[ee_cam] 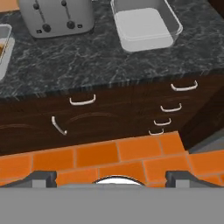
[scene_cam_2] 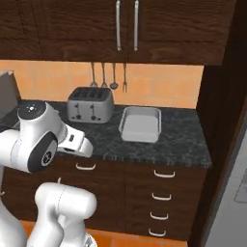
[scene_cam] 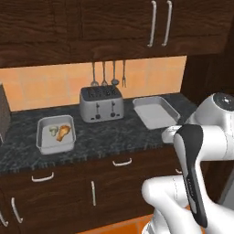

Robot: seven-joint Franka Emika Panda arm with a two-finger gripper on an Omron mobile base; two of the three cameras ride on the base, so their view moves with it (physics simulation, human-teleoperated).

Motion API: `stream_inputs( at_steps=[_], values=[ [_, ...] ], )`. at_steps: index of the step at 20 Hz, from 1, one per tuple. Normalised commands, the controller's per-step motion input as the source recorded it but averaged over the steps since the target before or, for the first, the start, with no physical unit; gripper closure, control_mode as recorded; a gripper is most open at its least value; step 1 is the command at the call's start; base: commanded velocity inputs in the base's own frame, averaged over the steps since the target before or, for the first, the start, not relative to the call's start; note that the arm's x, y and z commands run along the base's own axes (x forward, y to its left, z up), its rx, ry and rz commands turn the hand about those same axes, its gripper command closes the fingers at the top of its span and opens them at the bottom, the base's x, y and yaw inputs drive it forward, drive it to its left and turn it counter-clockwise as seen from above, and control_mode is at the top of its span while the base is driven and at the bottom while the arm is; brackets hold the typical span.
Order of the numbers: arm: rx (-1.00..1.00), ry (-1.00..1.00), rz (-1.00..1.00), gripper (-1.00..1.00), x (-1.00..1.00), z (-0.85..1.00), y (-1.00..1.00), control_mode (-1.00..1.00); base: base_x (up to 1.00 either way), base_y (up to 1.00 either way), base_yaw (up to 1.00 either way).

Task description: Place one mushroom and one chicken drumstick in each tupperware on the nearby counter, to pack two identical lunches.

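While the hand (ee_cam: 111, 176) hangs over the orange floor tiles (ee_cam: 131, 153) at the bottom of the hand view, its two dark tips stand far apart with nothing between them, so it is open and empty. In the base views the white arm (scene_cam: 201, 146) fills the lower right of the left view and the lower left of the right view.

Past the tiles come the dark wood drawers (ee_cam: 109, 118) with curved silver handles, and above them the speckled counter (scene_cam: 109, 135).

On the counter at the left of the left base view sits one tupperware (scene_cam: 55, 134), holding a drumstick (scene_cam: 64, 132) and, just beside it on the left, a mushroom (scene_cam: 53, 131); whether the two touch is unclear. This tupperware is cut by the left edge of the hand view.

The second tupperware (scene_cam: 155, 112) lies at centre right in the left base view, centre in the right base view and upper right in the hand view, with its pale floor bare.

Between the two, further back, stands a silver toaster (scene_cam: 101, 103). Behind it, utensils (scene_cam: 109, 75) hang on the orange wall under dark cabinets (scene_cam: 119, 23).
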Motion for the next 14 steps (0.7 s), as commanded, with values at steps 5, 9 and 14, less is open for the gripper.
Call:
stream_inputs(
  at_steps=[5, 9, 14],
  values=[
    [0.0, 0.0, 0.0, -1.0, 0.0, 0.0, 0.0, 1.0, -0.5, -0.89, -0.02],
    [0.0, 0.0, 0.0, -1.0, 0.0, 0.0, 0.0, 1.0, -0.81, -0.86, -0.02],
    [0.0, 0.0, 0.0, -1.0, 0.0, 0.0, 0.0, 1.0, -0.19, -1.0, 0.07]
  ],
)
